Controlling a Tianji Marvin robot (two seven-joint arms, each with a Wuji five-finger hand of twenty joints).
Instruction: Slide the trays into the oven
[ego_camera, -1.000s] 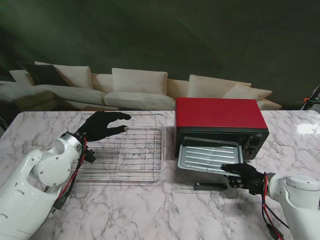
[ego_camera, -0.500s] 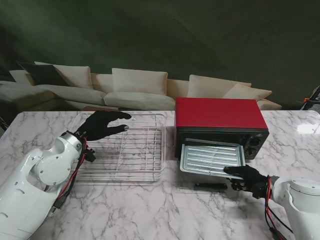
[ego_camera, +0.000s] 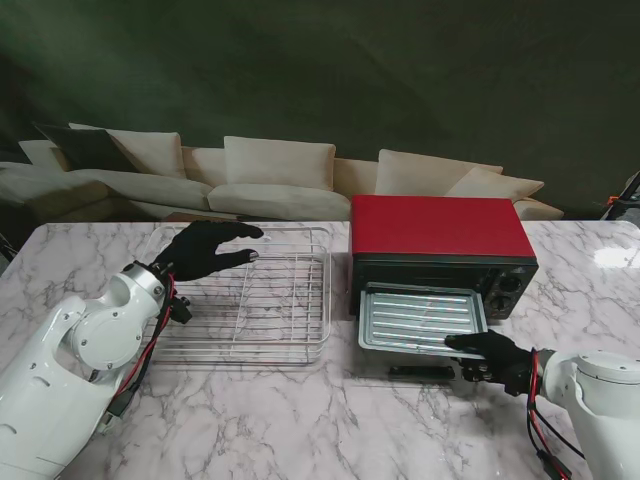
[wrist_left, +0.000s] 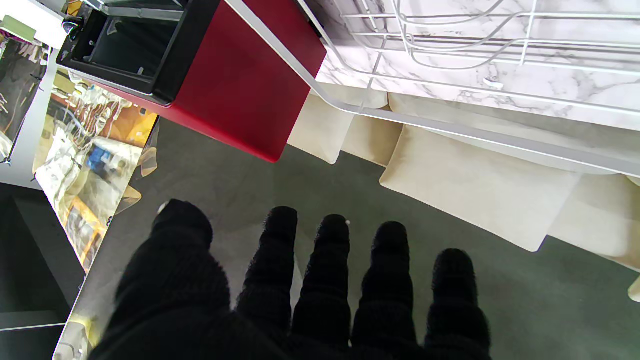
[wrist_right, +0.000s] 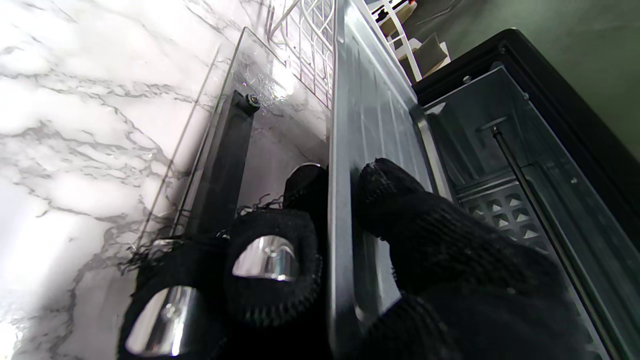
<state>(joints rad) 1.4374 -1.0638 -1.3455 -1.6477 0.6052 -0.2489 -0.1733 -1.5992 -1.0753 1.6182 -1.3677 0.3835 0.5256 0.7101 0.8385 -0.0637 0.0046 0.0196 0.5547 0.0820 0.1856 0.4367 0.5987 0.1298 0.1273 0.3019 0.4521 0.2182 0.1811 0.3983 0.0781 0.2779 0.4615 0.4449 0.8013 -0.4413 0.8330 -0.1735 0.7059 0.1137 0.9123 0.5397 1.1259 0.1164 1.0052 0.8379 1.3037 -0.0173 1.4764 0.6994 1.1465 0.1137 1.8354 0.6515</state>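
Note:
The red oven (ego_camera: 438, 232) stands right of centre with its glass door (ego_camera: 420, 372) lying open on the marble. A ribbed metal tray (ego_camera: 422, 319) pokes out of the oven mouth. My right hand (ego_camera: 490, 352) pinches the tray's near right edge, thumb (wrist_right: 395, 200) on top and fingers (wrist_right: 272, 260) under it. The oven cavity (wrist_right: 505, 165) shows just past the tray. A wire rack tray (ego_camera: 255, 300) lies on the table to the left. My left hand (ego_camera: 205, 250) hovers over the rack's far left part, fingers (wrist_left: 327, 270) spread and holding nothing.
The door's black handle (ego_camera: 420, 372) lies on the table near my right hand. A cream sofa (ego_camera: 270, 180) runs behind the table's far edge. Bare marble (ego_camera: 300, 420) stretches nearest to me.
My right hand has shifted right and then slightly back, keeping its pinch. The metal tray has gone level and moved a little further out of the oven. My left hand has stayed put.

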